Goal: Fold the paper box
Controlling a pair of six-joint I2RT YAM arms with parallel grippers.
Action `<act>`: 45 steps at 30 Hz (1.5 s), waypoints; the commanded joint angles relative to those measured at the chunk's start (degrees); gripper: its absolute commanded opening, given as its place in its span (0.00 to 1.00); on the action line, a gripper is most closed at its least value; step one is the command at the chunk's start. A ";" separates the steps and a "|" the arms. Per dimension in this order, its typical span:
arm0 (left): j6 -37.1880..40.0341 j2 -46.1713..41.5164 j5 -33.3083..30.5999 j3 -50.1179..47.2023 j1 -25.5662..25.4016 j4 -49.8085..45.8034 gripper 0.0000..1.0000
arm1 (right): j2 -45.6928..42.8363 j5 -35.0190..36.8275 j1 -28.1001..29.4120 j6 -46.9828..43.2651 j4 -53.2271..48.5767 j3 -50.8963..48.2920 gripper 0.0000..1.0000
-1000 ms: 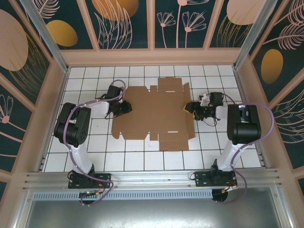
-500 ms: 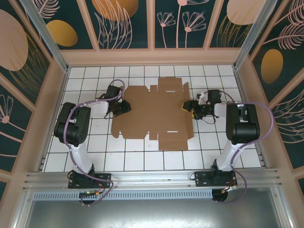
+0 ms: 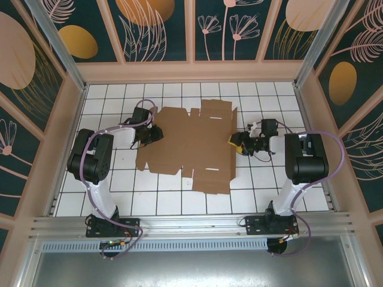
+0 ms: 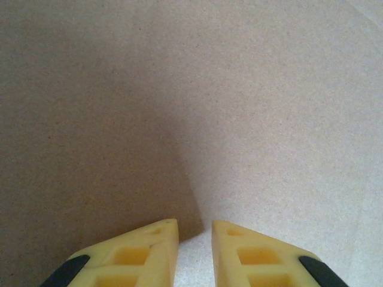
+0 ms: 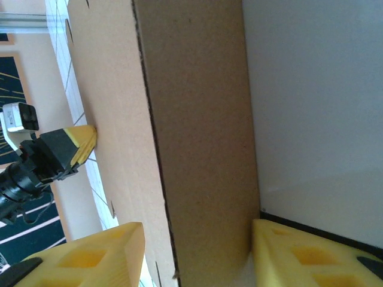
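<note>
Maybe the paper box (image 3: 185, 143) slips away, because the right hand (image 5: 196, 230) sits half open around a flap (image 5: 203, 119) and the left hand (image 4: 194, 224), narrow, grips nothing.

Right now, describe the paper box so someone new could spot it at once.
Look at the white tiled table inside the patterned enclosure. In its middle, between the left claw and the right claw, lies the paper box: an unfolded brown cardboard sheet with notched flaps and thin slots, the one brown thing on the tiles.
</note>
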 commanded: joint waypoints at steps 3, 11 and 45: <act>-0.20 2.86 5.53 -3.30 -1.57 -5.67 0.22 | -2.70 -3.31 0.46 -1.80 -3.85 0.31 0.54; -1.99 -4.79 6.55 -6.01 1.55 -3.27 0.28 | -3.38 15.22 1.27 -6.85 -12.57 0.42 0.57; 0.28 -1.15 4.21 -5.42 9.05 -5.56 0.44 | 1.94 -6.41 6.79 -1.04 1.39 -1.30 0.63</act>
